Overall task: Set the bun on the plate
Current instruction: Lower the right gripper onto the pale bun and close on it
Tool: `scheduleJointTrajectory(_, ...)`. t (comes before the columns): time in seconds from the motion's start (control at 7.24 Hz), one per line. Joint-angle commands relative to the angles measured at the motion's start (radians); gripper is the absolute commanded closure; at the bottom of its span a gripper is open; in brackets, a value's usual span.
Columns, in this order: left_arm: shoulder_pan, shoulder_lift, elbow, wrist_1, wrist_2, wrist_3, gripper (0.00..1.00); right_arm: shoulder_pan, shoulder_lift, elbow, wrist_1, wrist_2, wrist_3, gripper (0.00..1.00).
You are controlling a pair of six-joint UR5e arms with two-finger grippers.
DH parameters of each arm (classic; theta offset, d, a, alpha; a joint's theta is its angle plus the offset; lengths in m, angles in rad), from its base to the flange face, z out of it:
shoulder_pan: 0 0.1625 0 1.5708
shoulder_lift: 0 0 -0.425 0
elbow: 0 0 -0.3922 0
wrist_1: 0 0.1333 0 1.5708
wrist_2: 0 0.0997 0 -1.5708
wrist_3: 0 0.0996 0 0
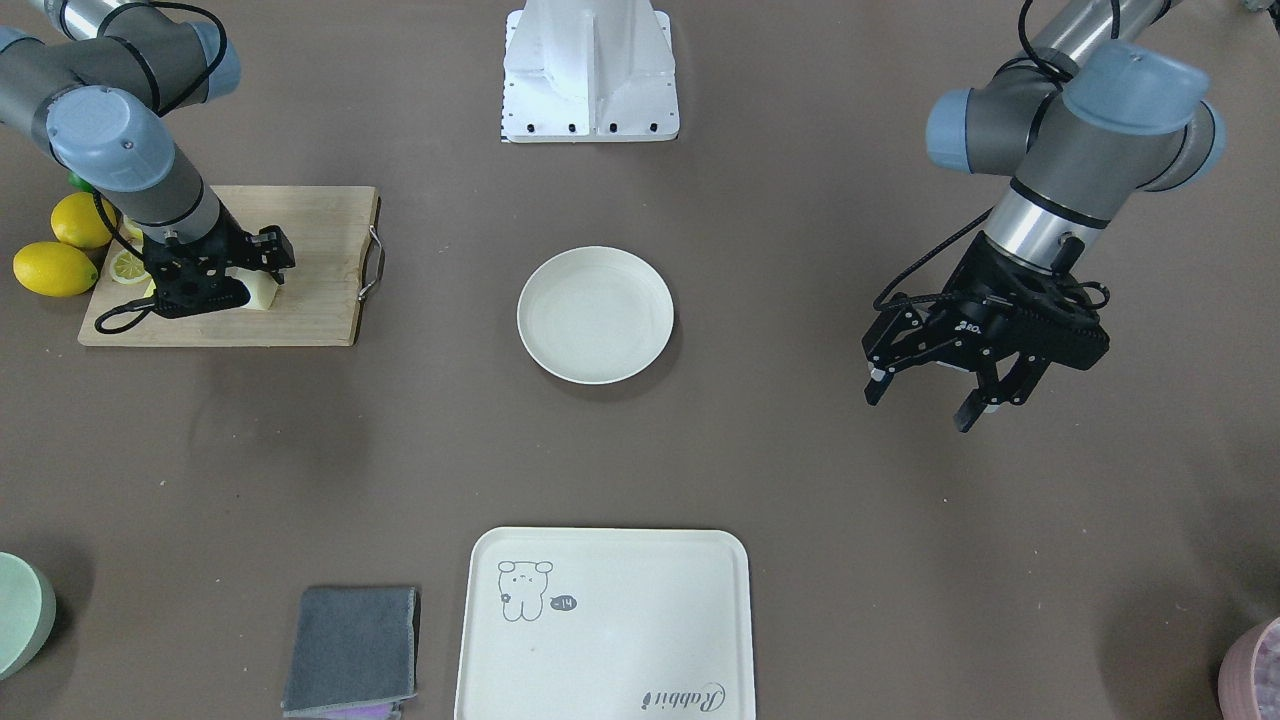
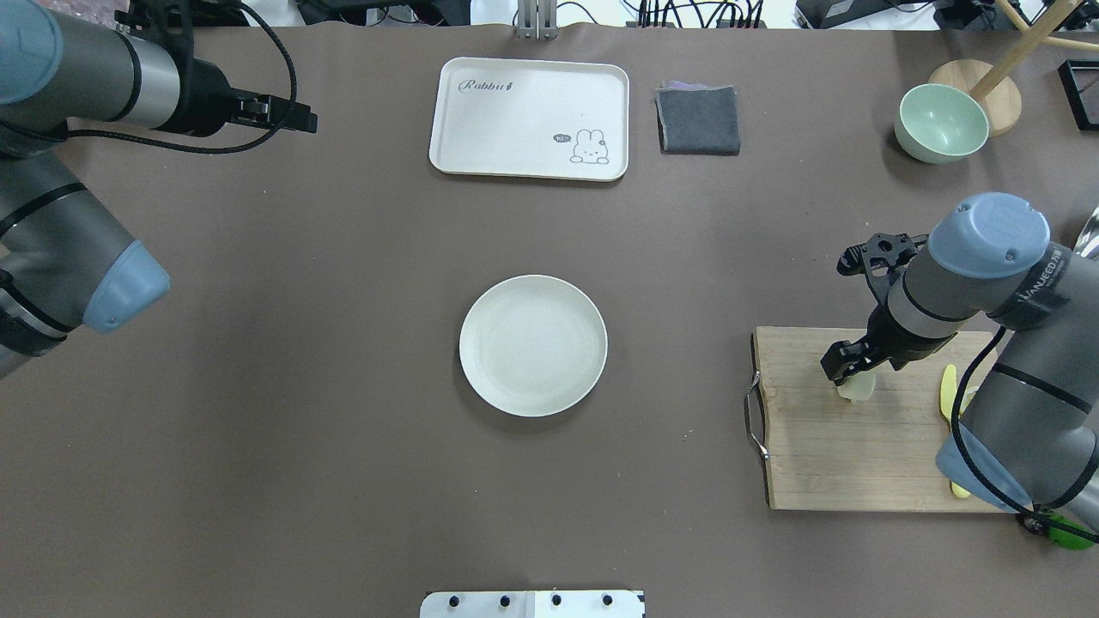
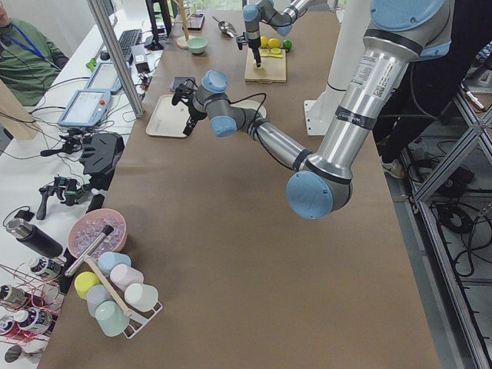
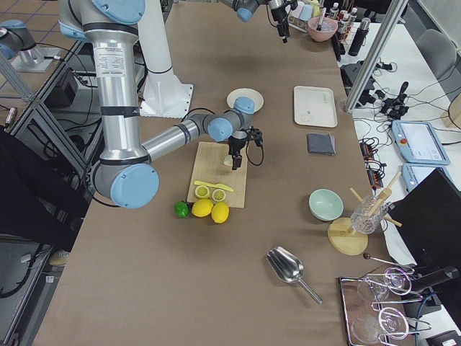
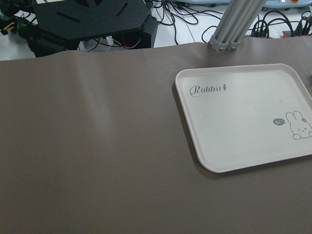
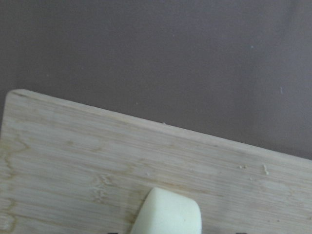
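Finding the bun [image 6: 168, 212] flat on the cutting board [image 2: 824, 446] near its far edge, well apart from the plate [image 2: 532, 345] at the table's middle. Pointing straight down over it, the right gripper [image 2: 848, 367], with fingers spread wider than the bun and a gap on each side in the wrist view. Reaching in over the board from beside the lemons [image 1: 55, 268], with a bent elbow. Hanging above bare table on the other side, the left gripper [image 1: 920, 405], tilted toward the tray [image 5: 234, 126], fingers wide apart.
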Motion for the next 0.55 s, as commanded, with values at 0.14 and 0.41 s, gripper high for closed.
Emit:
scheduleJointTrajectory(0.14, 0.041, 0.004, -0.025, -0.002, 0.059, -0.051, 0.03, -0.016, 0.003, 0.023, 0.0, -0.007, 0.046, 1.0)
scheduleJointTrajectory(0.41, 0.057, 0.004, -0.053, 0.0, 0.062, -0.057, 0.03, 0.024, 0.007, 0.125, -0.006, 0.015, 0.04, 1.0)
